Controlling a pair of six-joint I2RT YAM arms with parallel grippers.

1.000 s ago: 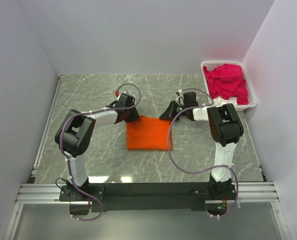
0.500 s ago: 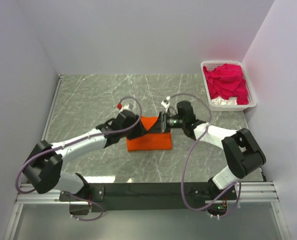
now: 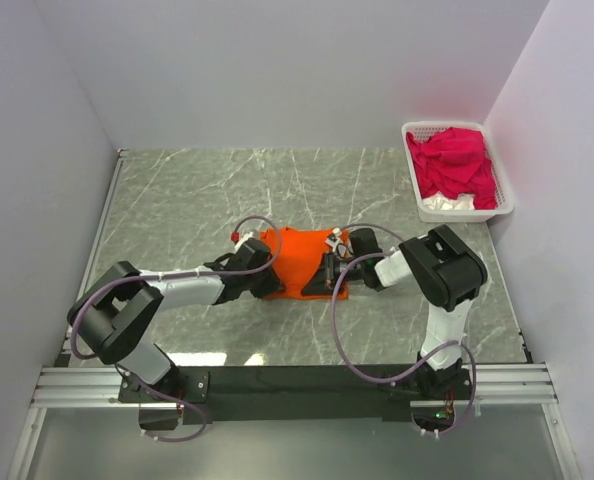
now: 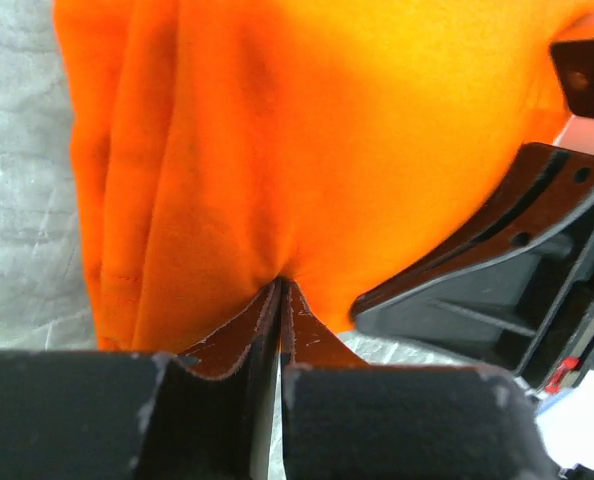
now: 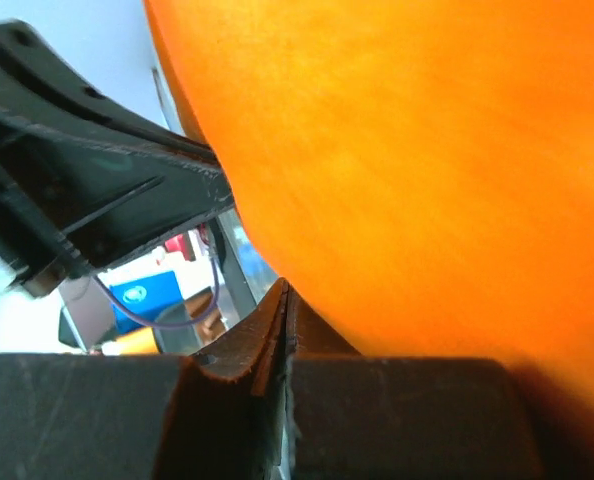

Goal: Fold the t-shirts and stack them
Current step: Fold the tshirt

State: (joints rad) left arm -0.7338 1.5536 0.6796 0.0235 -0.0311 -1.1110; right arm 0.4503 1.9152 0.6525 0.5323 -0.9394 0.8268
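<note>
Left pincer [image 4: 280,290] and right pincer [image 5: 285,295] each pinch the orange t-shirt [image 3: 299,258], seemingly mid-fold. Next, probably: lay it flat, release.

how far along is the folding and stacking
Done: no finished stack shows. In hand: the bright orange cloth t-shirt lies partly folded, both arms' jaws shut on it. Left: finishing that fold, then the crumpled magenta-pink cloth shirts heaped in the white slotted plastic basket.
</note>
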